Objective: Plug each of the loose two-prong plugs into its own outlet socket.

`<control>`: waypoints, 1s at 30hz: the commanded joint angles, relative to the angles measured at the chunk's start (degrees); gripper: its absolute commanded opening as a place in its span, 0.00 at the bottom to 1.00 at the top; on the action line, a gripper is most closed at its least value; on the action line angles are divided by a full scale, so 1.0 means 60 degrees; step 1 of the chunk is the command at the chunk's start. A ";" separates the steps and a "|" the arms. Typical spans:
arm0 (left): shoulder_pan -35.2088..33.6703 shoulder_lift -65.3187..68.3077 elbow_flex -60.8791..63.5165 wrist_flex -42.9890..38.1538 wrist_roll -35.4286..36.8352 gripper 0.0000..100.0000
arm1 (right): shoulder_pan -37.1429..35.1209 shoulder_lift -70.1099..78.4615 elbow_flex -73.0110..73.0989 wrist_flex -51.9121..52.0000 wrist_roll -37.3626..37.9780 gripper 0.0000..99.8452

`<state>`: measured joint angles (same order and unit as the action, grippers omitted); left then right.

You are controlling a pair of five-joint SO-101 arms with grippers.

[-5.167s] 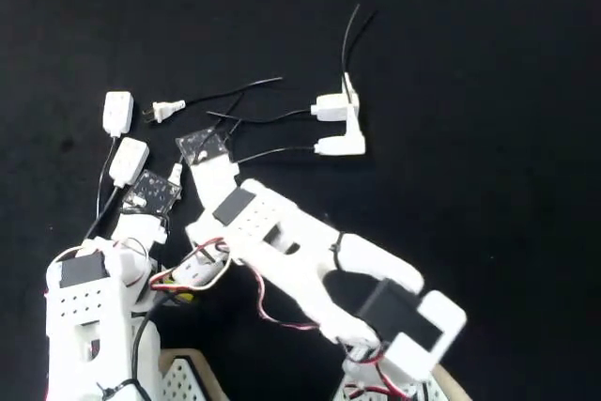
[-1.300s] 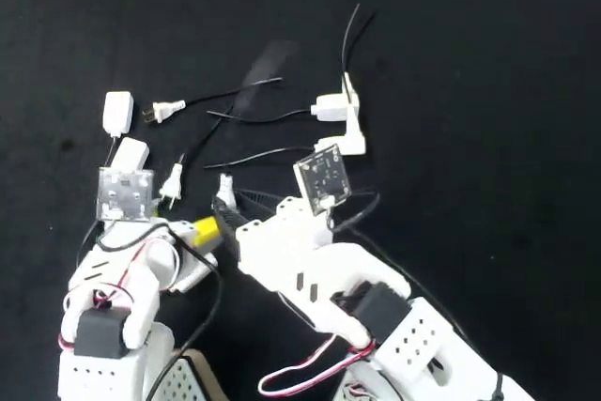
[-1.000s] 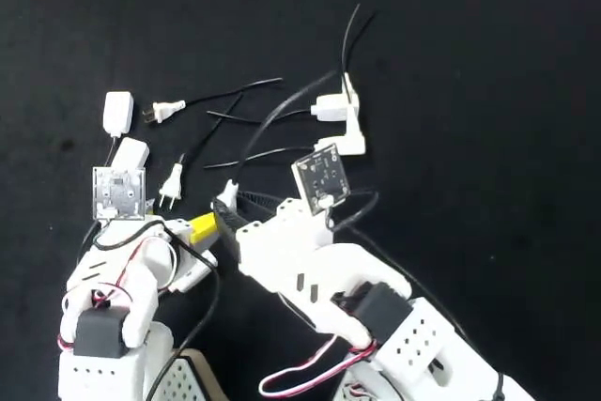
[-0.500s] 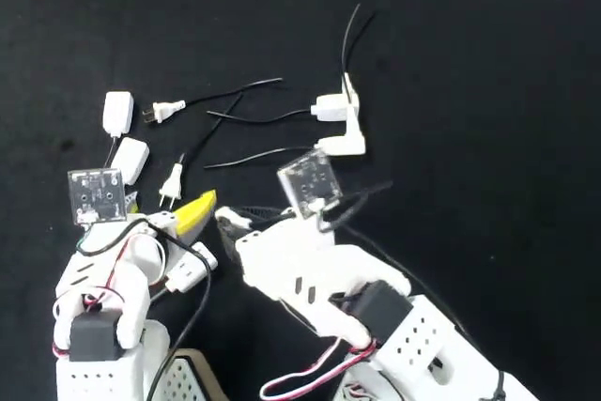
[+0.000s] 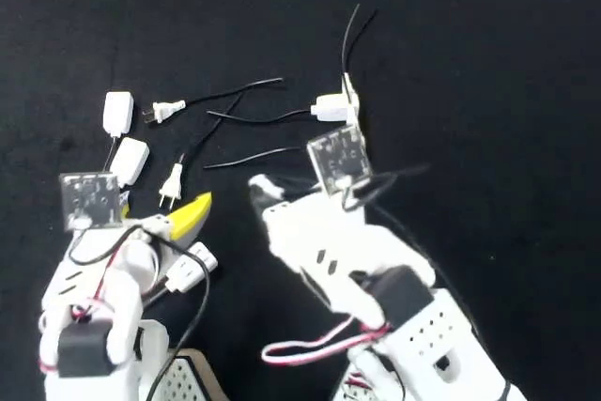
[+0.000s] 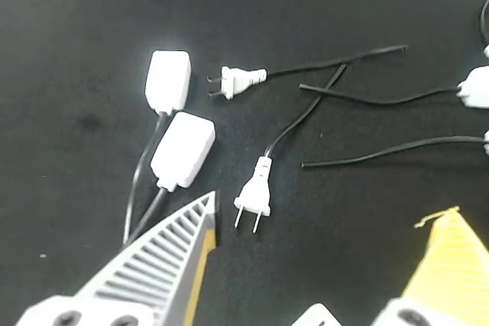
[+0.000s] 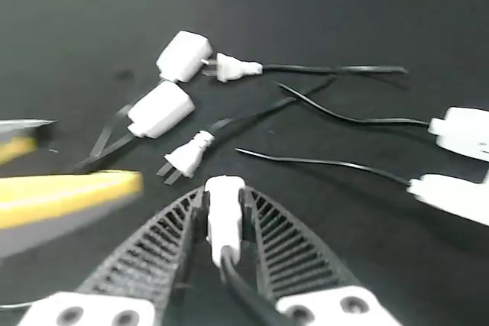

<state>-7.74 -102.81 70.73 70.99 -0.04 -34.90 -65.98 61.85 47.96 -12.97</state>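
Note:
Two white outlet sockets (image 5: 117,112) (image 5: 130,161) lie side by side at the table's left, also seen as sockets (image 6: 168,82) (image 6: 183,150). One loose two-prong plug (image 5: 167,111) lies with its prongs close to the far socket. A second plug (image 5: 171,185) lies nearer the arms, the same plug (image 6: 254,196) in the left wrist view. My right gripper (image 7: 224,196) is shut on a white plug body (image 7: 225,215) with a black cable, held above the table at mid-table (image 5: 263,187). My left gripper (image 6: 330,208) stands open, short of the second plug, its yellow finger (image 5: 188,218) spread to the side.
Two more white plugs (image 7: 462,129) (image 7: 451,192) with thin black leads lie right of centre, one of them (image 5: 333,107) beside the right arm's camera board. A white connector (image 5: 188,269) on a black cable sits by the left arm. Open cloth stretches to the right.
The left gripper has stayed open and moved farther from the base. The right gripper, now shut on its white plug, has swung right and farther from the base.

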 commanded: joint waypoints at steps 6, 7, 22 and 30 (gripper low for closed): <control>-0.0256 0.2755 -0.0857 -0.0586 -0.0791 0.29 | 0.0938 0.3568 -0.2513 0.1231 0.0337 0.01; -0.0256 0.3502 -0.1136 -0.0571 -0.1128 0.27 | 0.1070 0.4066 -0.2864 0.1480 0.0454 0.01; -0.0198 0.8234 -0.3905 0.2447 -0.6960 0.28 | 0.2344 0.6747 -0.4418 0.1905 0.4088 0.01; 0.1282 0.6755 0.0037 -0.0088 -0.8425 0.29 | 0.2344 0.6747 -0.4549 0.2300 0.4542 0.01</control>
<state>-2.20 -58.95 65.80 77.41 -49.10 -21.98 -25.36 38.81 61.23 13.32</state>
